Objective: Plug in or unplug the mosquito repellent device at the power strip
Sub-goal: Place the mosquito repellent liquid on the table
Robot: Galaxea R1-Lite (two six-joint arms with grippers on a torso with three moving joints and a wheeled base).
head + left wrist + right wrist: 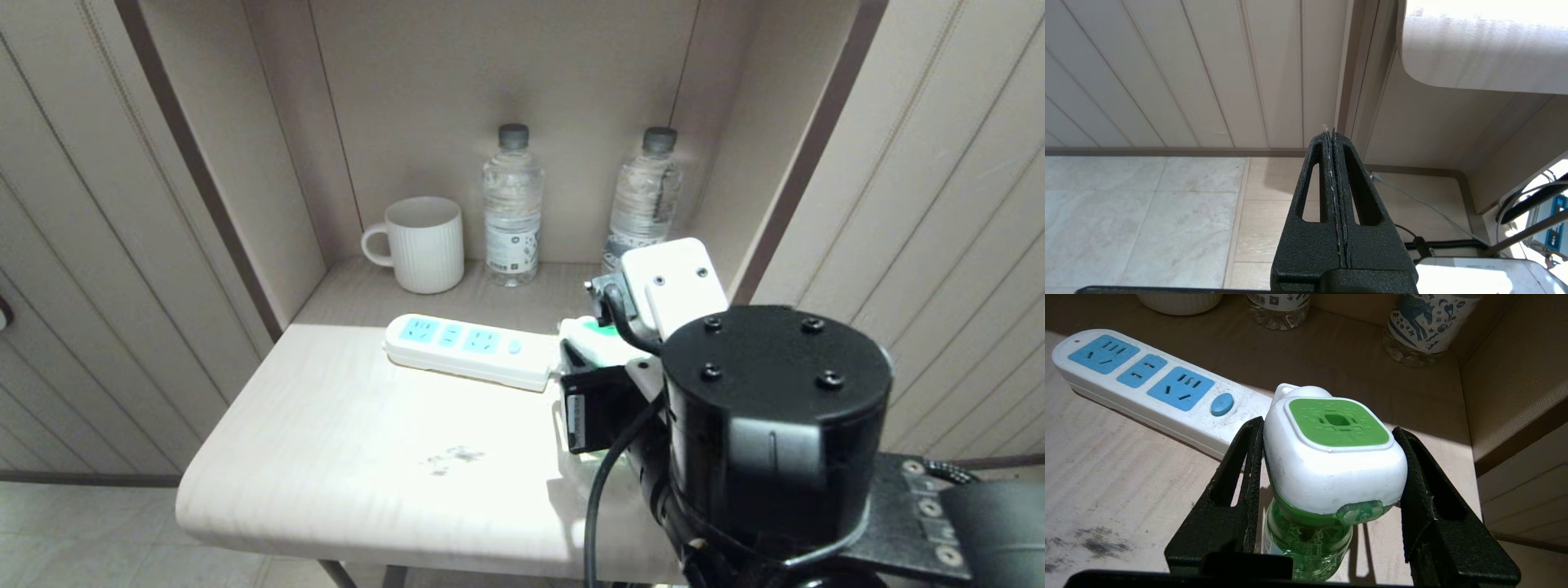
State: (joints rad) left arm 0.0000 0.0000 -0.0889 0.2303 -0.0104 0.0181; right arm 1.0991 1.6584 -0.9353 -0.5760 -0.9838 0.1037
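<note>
The right gripper (1331,469) clasps the device (1331,457) by its white cap, between both fingers. The strip (1155,388), all 3 sockets vacant, lies just beyond the fingertips, long axis crosswise.

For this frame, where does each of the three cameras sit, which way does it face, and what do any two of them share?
Head view: from the robot's head, looking down at the table in a wall niche; the right arm shows at lower right.
Left wrist view: behind the shut left gripper, low beside the table, facing floor and panelled wall.
Right wrist view: behind the right gripper, whose fingers clasp the mosquito repellent device.
Shared: head and right wrist views both show the power strip, the device, mug and two water bottles.
</note>
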